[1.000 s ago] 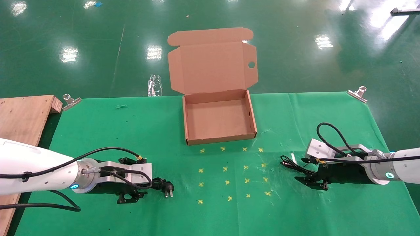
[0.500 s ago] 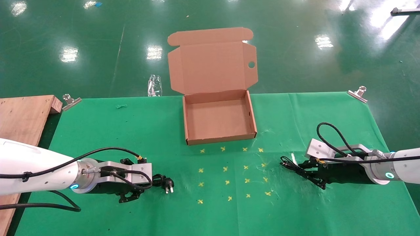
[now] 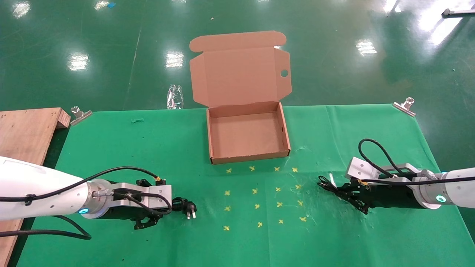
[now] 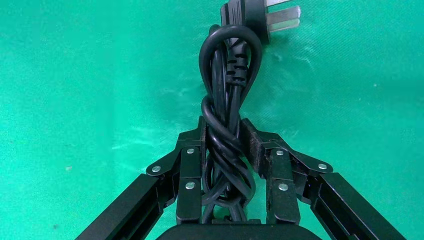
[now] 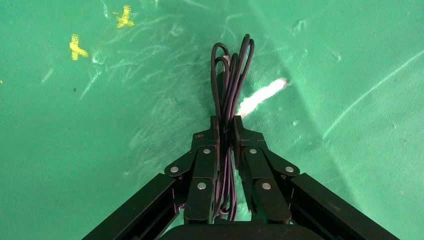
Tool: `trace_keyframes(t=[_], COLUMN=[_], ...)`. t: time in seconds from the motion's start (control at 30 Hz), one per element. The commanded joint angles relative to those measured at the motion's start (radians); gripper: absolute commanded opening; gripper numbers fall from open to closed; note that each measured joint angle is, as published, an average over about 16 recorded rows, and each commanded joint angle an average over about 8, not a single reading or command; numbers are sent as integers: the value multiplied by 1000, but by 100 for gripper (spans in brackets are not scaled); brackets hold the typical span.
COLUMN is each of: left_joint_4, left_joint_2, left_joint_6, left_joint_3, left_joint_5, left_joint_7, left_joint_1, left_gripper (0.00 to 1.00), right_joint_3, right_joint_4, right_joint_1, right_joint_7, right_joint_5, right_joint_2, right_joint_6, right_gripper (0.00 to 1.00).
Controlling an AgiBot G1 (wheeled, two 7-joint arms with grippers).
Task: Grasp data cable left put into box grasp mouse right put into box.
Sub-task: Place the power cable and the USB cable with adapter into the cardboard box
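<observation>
The data cable [image 3: 182, 204] is a thick black bundle lying on the green cloth at the near left, its pronged plug [image 4: 252, 12] pointing away from the arm. My left gripper [image 3: 167, 208] is shut on the bundle's middle [image 4: 223, 131]. At the near right my right gripper [image 3: 343, 191] is shut on a thin black cord bundle [image 5: 231, 75], whose loops stick out past the fingertips [image 3: 326, 183]. The mouse does not show in any view. The open brown box [image 3: 249, 158] stands at the table's far middle with its lid [image 3: 237, 74] upright; nothing lies in it.
Yellow cross marks [image 3: 256, 193] dot the cloth between the two arms. A wooden board [image 3: 26, 133] lies at the far left. Metal clips [image 3: 79, 115] [image 3: 405, 105] pin the cloth's far corners. A white smear [image 5: 260, 95] marks the cloth beside the thin cord.
Both grippers stood open around their bundles and have closed on them. The plug shifted slightly as the left one shut. Neither arm has moved otherwise.
</observation>
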Motion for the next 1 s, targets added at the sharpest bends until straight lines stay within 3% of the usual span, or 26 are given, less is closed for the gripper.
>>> trace_keyframes(t=[0.03,0.23,0.43,0.57,0.7,0.87,1.0], left_joint_4=[-1,5,31,63,117,176,201], left_joint_2=[-9,6,148,282,406,473,479], left_joint_6=[7,39,-11,-74,-170,-333,-442], left_joint_3=[-8,-54,-49,-9,61,198,319], left_joint_5=[-18,-96,-80,4,157,357,448], left_joint_7=[15,45,17,-24,-74,-181,-294], left_joint_1=[-16,-136,-210,-221,-199,-161,-154], left_gripper=[0,0,0,0,0,0,50], right_joint_3=[1,39,69,88,108,121,124], right_joint_4=[4,122,272,367,449,491,493], right_joint_1=[4,59,109,138,166,206,225], right_joint_7=[-3,36,111,172,220,235,230], right_joint_5=[-1,19,10,-2,-7,-2,10], right_joint_2=[2,61,113,143,173,199,208], right_joint_6=[0,-9,-9,-10,-16,-43,-66], right_gripper=[0,0,0,0,0,0,0])
